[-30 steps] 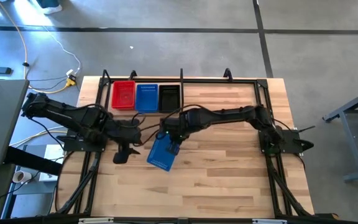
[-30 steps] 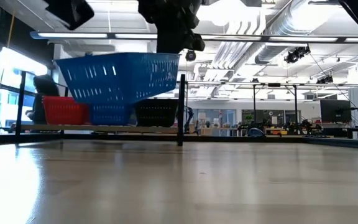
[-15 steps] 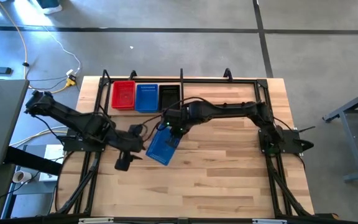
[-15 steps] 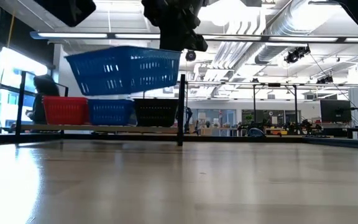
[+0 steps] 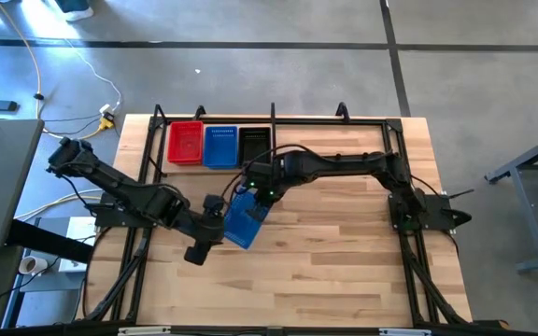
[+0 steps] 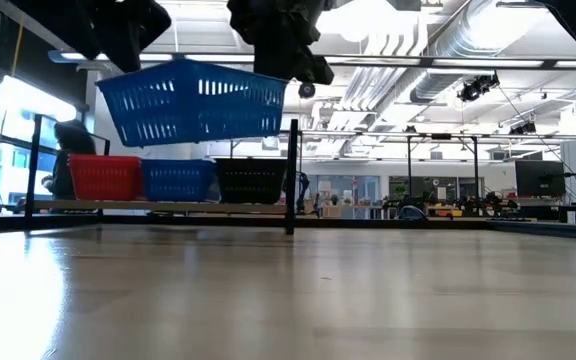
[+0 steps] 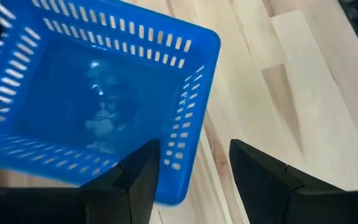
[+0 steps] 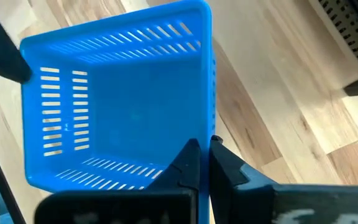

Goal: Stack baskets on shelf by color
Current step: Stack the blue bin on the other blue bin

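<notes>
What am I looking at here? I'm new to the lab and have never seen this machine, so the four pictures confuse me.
It is a robot with two dark arms at a wooden table, each ending in a two-finger gripper. One picture looks straight down, one looks level across the tabletop, and two come from cameras on the arms' wrists. The right gripper is shut on the rim of a blue basket and holds it in the air, clear of the table. The left gripper is open beside that basket's corner, not gripping it. At the table's far edge, on a black-framed shelf, a red basket, a second blue basket and a black basket sit in a row.
</notes>
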Robot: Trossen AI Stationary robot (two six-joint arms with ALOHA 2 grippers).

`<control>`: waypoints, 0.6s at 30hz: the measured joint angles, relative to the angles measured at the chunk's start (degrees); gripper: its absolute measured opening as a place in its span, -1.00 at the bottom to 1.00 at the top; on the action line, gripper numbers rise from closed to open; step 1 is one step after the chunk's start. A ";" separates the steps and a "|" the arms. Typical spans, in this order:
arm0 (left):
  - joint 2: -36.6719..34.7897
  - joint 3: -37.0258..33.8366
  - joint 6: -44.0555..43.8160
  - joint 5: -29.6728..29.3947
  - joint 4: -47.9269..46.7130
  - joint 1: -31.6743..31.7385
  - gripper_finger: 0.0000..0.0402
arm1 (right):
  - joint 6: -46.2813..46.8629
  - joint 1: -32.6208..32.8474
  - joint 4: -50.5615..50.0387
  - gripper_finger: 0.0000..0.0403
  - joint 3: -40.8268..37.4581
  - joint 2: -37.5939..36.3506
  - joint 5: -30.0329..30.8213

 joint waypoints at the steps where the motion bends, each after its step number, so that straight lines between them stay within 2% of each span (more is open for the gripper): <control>1: 0.61 0.00 0.00 0.02 0.23 0.00 -0.09 | 0.01 0.00 0.19 -1.00 0.00 0.00 0.01; 6: 3.03 0.00 0.04 0.40 2.13 -0.04 -0.09 | 0.61 0.02 1.41 -1.00 0.00 0.00 -0.08; 10: 4.38 0.00 0.17 -1.70 1.76 -0.07 -0.13 | 0.41 0.02 1.47 -1.00 0.00 0.00 -0.83; 18: 4.34 -0.04 2.58 -0.83 1.73 -0.04 -0.51 | 0.81 0.02 1.81 -1.00 0.00 0.00 -1.67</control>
